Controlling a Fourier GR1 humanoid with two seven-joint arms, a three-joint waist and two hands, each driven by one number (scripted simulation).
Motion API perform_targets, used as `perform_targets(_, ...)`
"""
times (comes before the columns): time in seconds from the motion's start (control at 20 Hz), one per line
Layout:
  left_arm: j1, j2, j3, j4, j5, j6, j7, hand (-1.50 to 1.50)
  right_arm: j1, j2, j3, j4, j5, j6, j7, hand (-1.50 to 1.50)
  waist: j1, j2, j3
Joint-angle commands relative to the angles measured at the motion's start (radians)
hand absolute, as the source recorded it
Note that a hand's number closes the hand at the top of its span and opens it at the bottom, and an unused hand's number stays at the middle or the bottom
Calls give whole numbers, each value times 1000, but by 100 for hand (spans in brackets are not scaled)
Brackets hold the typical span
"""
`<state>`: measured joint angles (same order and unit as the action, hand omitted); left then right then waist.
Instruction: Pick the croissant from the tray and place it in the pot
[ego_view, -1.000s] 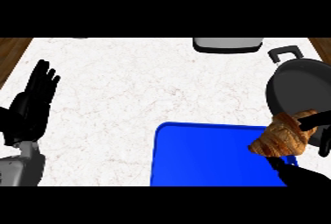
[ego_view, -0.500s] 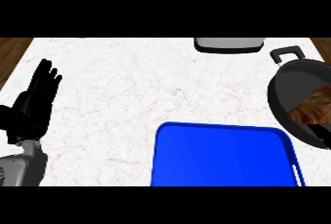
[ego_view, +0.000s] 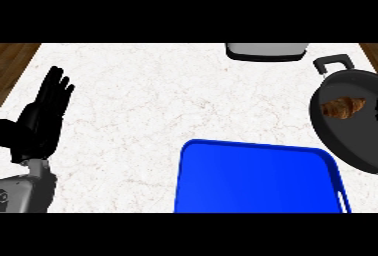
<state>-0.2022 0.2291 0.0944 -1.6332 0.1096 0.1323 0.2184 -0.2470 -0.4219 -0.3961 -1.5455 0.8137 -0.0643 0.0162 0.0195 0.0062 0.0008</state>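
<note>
The white, faintly veined bench (ego_view: 170, 100) fills most of the head view, with brown wood showing past it at the upper left and upper right corners. On it, at the lower middle and right, lies the blue tray (ego_view: 258, 177), a flat rectangle with rounded corners and a raised rim, running out of the view's lower edge. To the right of the tray, at the view's right edge, stands the black pot (ego_view: 347, 135), partly cut off by that edge, with a looped handle at its far side. At the far edge of the bench, left of the pot's handle, sits a grey container (ego_view: 266, 50), only partly in view. The left hand (ego_view: 40, 122) shows at the view's left edge, fingers straight and spread, pointing away, holding nothing. The croissant (ego_view: 343, 106) lies inside the pot, in its far half.
</note>
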Motion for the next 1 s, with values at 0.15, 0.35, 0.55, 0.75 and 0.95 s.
perform_targets(0.15,-42,9,17,-23,6,4,59,0,-183,-52,-17,466,7,-111,-157,150,0,-1,0)
perform_targets(0.35,-33,-15,2,-3,-14,15,24,0,-241,-66,-71,657,-69,-51,-168,-150,5,2,1)
perform_targets(0.55,-4,-8,-5,-28,-15,-1,32,0,-302,-49,-66,794,-135,18,-282,-150,14,2,2)
perform_targets(0.75,-7,-6,19,10,-5,-8,-2,0,-323,-56,-159,835,-288,109,-415,-150,1,0,2)
perform_targets(0.95,10,-18,-1,-30,-26,14,28,0,-338,-31,-254,848,-419,134,-487,-150,-6,-4,2)
